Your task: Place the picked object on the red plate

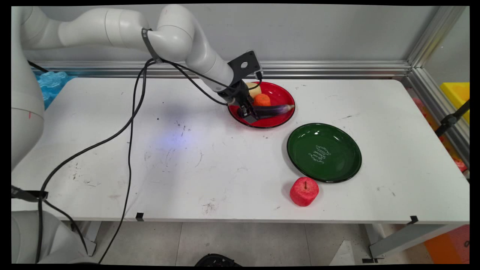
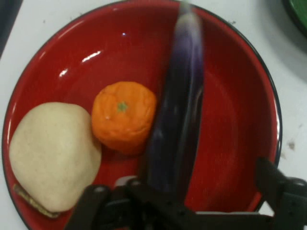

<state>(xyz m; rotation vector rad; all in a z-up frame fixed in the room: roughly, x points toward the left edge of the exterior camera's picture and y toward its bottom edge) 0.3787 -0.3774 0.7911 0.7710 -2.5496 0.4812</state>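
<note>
My gripper [image 1: 248,113] is low over the near left part of a red plate [image 1: 279,120]. A dark purple eggplant [image 1: 273,110] lies across the plate, its near end between my fingers. In the hand view the gripper [image 2: 184,181] is open, with the eggplant [image 2: 180,110] running up from beside the left finger [image 2: 98,194], well apart from the right finger [image 2: 271,179]. An orange [image 2: 123,115] and a pale bun-shaped piece [image 2: 50,153] lie on the red plate [image 2: 230,129] to the left of the eggplant. In the main view the orange [image 1: 262,99] and the pale piece [image 1: 255,89] sit behind the eggplant.
An empty green plate [image 1: 324,152] stands right of the table's middle. A red apple [image 1: 304,191] sits just in front of it near the front edge. Black cables [image 1: 131,123] hang from the arm over the left half of the table.
</note>
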